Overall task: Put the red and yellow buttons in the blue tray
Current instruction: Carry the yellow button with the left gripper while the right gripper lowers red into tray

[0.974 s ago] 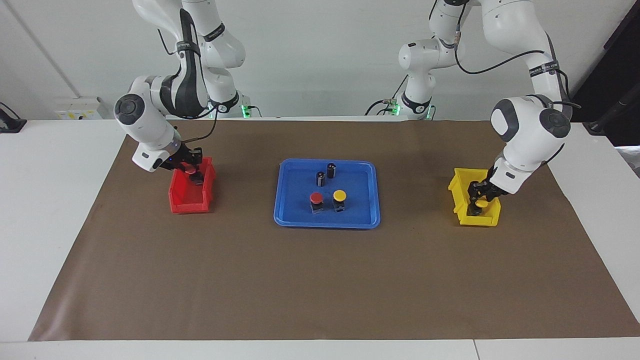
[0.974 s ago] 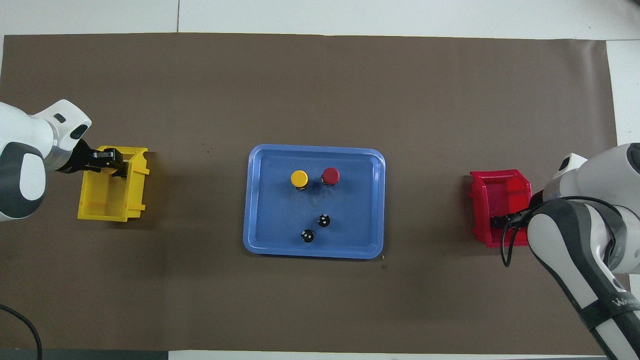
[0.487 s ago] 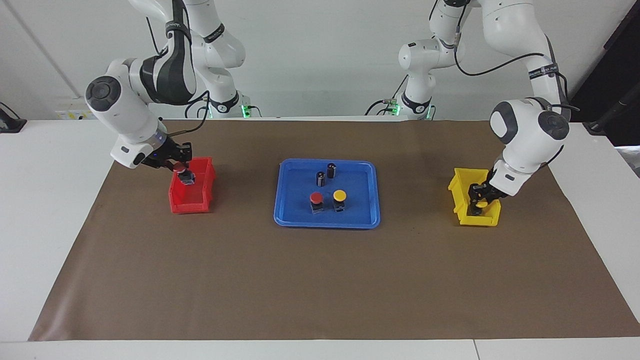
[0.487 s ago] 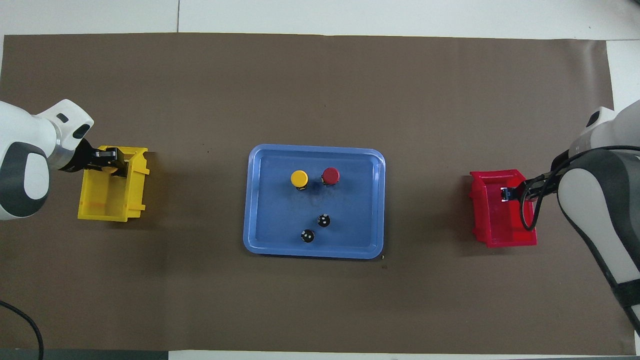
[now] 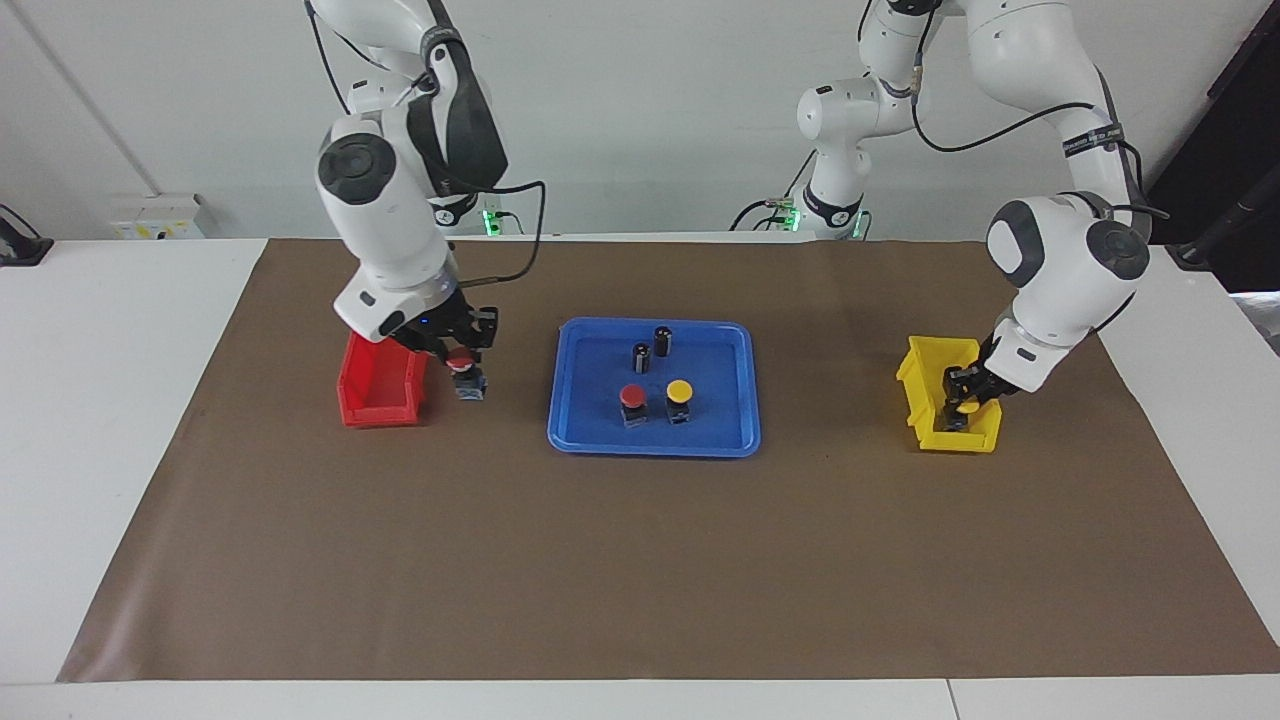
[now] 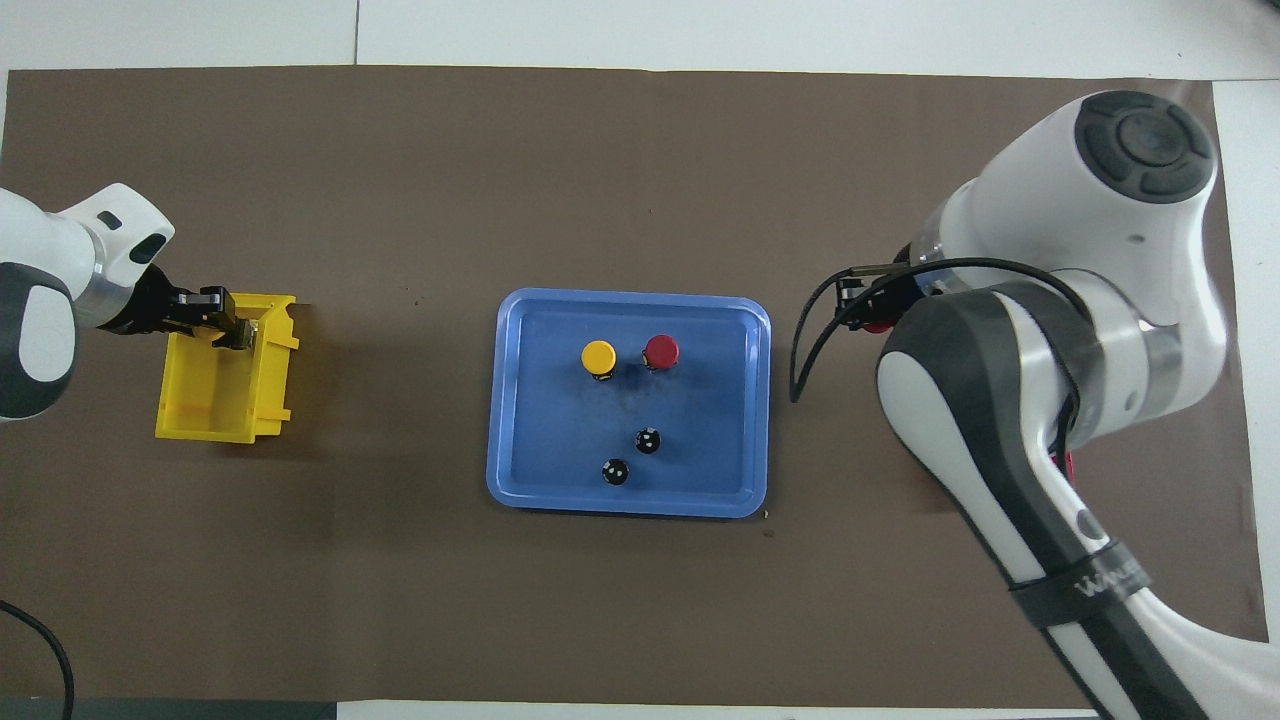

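The blue tray [image 5: 570, 432] [image 6: 503, 420] lies mid-table. One red button [image 5: 632, 397] [image 6: 661, 350] and one yellow button [image 5: 680, 390] [image 6: 598, 355] stand in it. My right gripper [image 5: 462, 352] [image 6: 866, 303] is shut on a second red button [image 5: 466, 374], held over the mat between the red bin [image 5: 380, 402] and the tray. My left gripper [image 5: 960, 395] [image 6: 228, 325] reaches into the yellow bin [image 5: 930, 425] [image 6: 215, 405], shut on a second yellow button [image 5: 964, 407].
Two small dark cylinders [image 5: 641, 357] [image 6: 648, 440] stand in the tray's part nearer to the robots. A brown mat [image 5: 640, 560] covers the table. In the overhead view the right arm hides most of the red bin.
The right arm lifted the red button out of the red bin and swung it toward the blue tray. The left gripper closed on the yellow button inside the yellow bin.
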